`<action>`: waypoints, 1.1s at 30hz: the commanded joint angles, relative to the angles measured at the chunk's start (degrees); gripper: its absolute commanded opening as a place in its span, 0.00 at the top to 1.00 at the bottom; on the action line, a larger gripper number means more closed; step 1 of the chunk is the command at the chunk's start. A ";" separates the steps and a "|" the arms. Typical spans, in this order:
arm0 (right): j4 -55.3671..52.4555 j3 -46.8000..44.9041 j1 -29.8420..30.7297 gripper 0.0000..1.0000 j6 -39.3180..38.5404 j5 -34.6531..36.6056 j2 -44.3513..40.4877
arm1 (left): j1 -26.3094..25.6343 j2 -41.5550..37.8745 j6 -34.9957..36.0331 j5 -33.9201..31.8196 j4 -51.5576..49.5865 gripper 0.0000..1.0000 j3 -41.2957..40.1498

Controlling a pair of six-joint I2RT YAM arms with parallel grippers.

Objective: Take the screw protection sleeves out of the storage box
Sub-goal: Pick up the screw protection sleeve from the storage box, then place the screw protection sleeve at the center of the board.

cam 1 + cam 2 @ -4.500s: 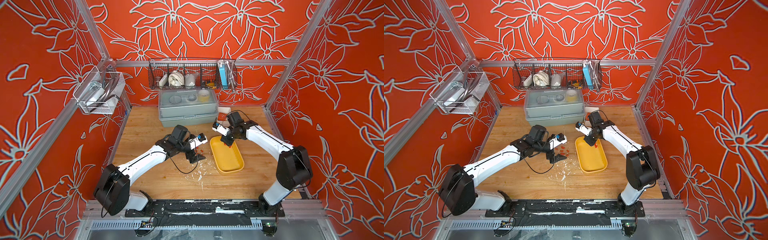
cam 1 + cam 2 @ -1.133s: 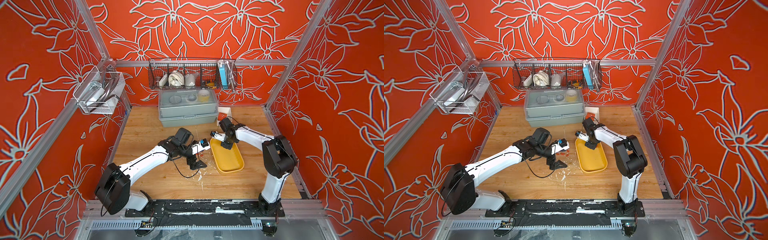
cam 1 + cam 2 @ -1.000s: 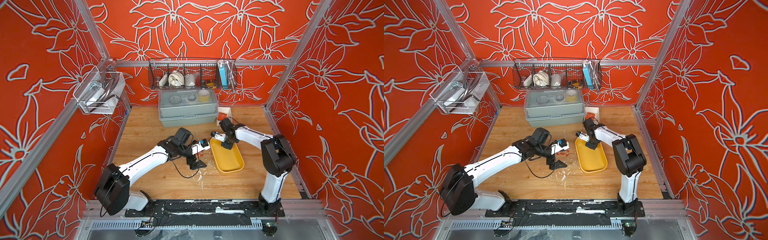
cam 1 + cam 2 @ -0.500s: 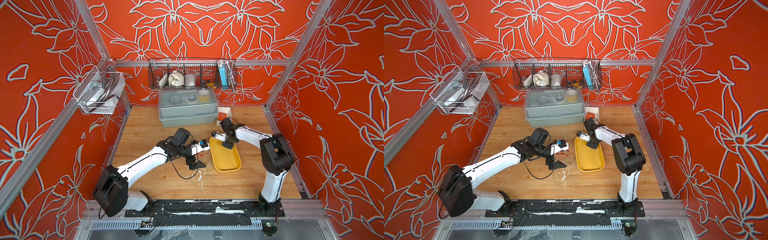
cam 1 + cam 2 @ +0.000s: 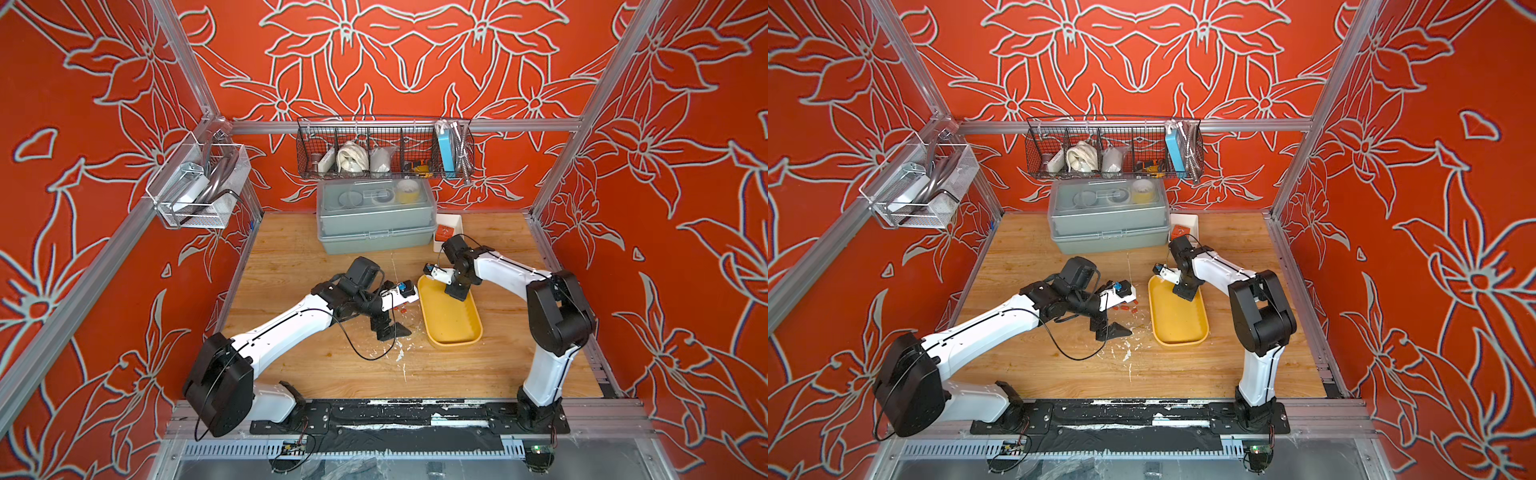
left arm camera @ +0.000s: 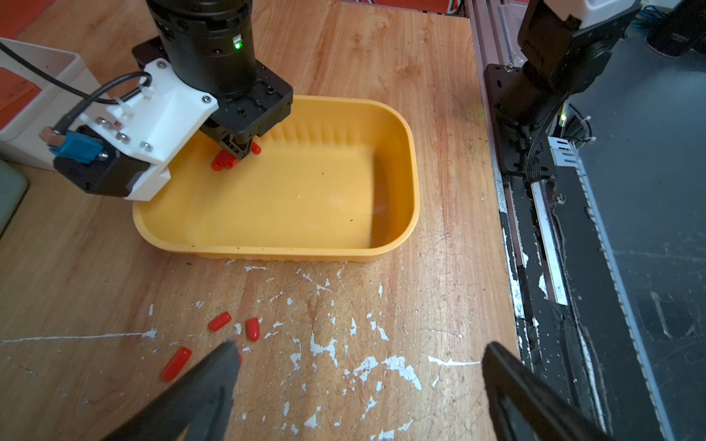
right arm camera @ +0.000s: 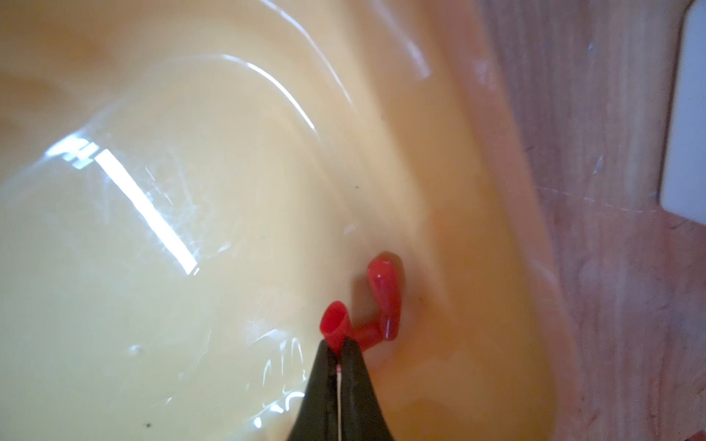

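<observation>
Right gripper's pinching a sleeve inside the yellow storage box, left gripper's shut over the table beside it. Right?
Not quite. The left gripper is open, not shut: the left wrist view shows its fingers spread wide over the table. The rest holds: the right gripper is shut on a sleeve inside the storage box.

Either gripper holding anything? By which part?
Right gripper pinches one screw protection sleeve by the end away from its open mouth, inside the storage box. Left gripper: open, empty.
</observation>
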 commanded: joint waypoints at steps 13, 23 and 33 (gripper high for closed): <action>-13.56 2.30 -0.13 1.00 1.97 -17.93 -13.11 | 2.53 -4.79 2.75 -2.52 -2.18 0.02 -0.88; -18.57 9.24 4.04 1.00 5.95 -32.53 -14.86 | 11.08 -6.70 3.19 -3.98 -9.40 0.02 4.06; -15.12 19.43 11.93 1.00 11.75 -31.03 -1.47 | 18.82 -9.16 -1.07 -3.94 -11.87 0.02 6.89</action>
